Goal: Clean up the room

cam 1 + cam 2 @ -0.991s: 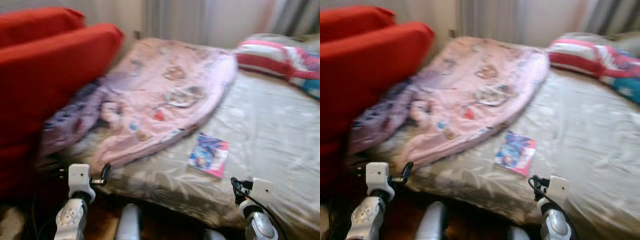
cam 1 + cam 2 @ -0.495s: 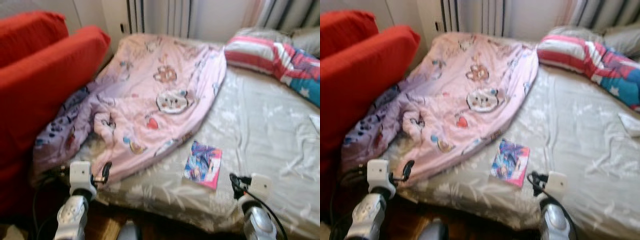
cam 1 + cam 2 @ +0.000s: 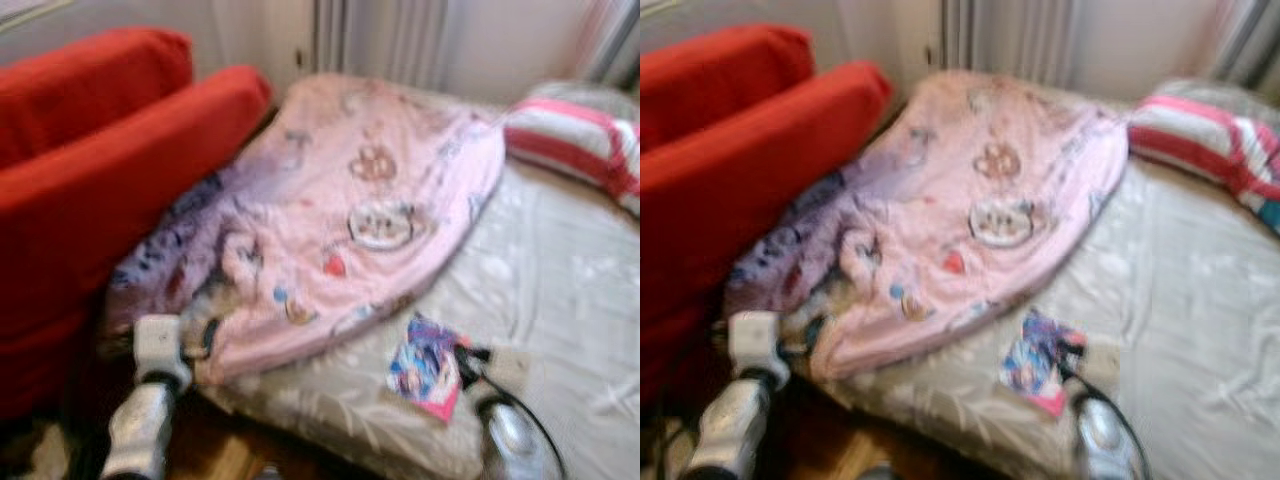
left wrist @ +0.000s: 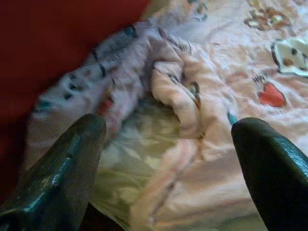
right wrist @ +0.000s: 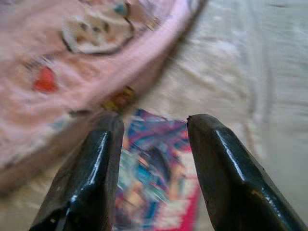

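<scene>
A pink cartoon-print blanket (image 3: 370,210) lies crumpled across the left half of the bed, its lilac side bunched toward the sofa. My left gripper (image 3: 205,335) hovers at the blanket's near edge, open; in the left wrist view its fingers (image 4: 67,163) stand wide apart over the rumpled folds (image 4: 183,101). A colourful booklet (image 3: 425,367) lies flat on the grey sheet near the bed's front edge. My right gripper (image 3: 465,360) sits at the booklet's right side, open, and the booklet (image 5: 154,178) shows beyond its two fingers (image 5: 91,168).
A red sofa (image 3: 90,190) stands close against the bed's left side. A red, white and pink striped pillow (image 3: 570,130) lies at the back right. The grey sheet (image 3: 570,300) stretches bare to the right. Curtains and a wall close off the back.
The camera has swung, shifting the scene right. I have moved closer to the bed: the left gripper now meets the blanket's edge and the right gripper has come up to the booklet.
</scene>
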`<state>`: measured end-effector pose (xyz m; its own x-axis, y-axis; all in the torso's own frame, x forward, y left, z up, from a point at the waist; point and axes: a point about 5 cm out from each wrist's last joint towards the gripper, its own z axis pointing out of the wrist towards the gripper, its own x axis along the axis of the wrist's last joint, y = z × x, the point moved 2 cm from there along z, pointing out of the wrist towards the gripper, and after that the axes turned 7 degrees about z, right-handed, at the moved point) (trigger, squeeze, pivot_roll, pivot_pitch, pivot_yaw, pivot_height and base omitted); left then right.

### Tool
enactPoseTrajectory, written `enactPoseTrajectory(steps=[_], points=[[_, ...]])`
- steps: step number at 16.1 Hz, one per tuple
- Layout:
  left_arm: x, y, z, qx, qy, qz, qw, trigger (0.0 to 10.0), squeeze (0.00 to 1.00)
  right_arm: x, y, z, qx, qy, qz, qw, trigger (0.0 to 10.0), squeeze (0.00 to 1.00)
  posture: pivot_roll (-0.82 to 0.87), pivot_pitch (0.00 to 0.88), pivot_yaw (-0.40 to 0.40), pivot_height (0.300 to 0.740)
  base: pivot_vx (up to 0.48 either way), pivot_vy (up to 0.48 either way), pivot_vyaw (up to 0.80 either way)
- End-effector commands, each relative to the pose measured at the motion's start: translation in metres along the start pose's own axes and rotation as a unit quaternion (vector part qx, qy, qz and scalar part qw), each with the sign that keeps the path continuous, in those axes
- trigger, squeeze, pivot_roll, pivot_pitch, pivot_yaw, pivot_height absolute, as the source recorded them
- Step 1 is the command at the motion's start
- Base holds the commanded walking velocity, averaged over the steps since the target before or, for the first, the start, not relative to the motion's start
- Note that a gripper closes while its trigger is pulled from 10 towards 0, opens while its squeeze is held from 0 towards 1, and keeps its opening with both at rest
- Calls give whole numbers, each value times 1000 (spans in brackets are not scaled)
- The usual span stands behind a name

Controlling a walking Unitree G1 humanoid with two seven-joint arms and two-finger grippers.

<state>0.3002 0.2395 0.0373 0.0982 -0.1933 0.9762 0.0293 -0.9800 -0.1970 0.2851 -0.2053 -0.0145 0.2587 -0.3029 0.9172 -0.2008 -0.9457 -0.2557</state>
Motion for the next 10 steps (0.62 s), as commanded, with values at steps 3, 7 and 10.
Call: enactPoseTrajectory(steps=[3, 7, 10], points=[[-1, 5, 0, -5, -5, -9, 1000, 10000, 0, -7, 17, -8, -28, -11, 7, 1000, 10000, 0, 160, 92, -14, 701, 0, 0, 0], [1, 6, 2, -7, 0, -10, 1000, 10000, 0, -7, 16, -7, -30, -12, 8, 999, 10000, 0, 160, 94, -13, 701, 0, 0, 0], [2, 6, 3, -8, 1, -9, 1000, 10000, 0, -7, 14, -6, -25, -14, 2, 1000, 10000, 0, 159, 98, -13, 701, 0, 0, 0]])
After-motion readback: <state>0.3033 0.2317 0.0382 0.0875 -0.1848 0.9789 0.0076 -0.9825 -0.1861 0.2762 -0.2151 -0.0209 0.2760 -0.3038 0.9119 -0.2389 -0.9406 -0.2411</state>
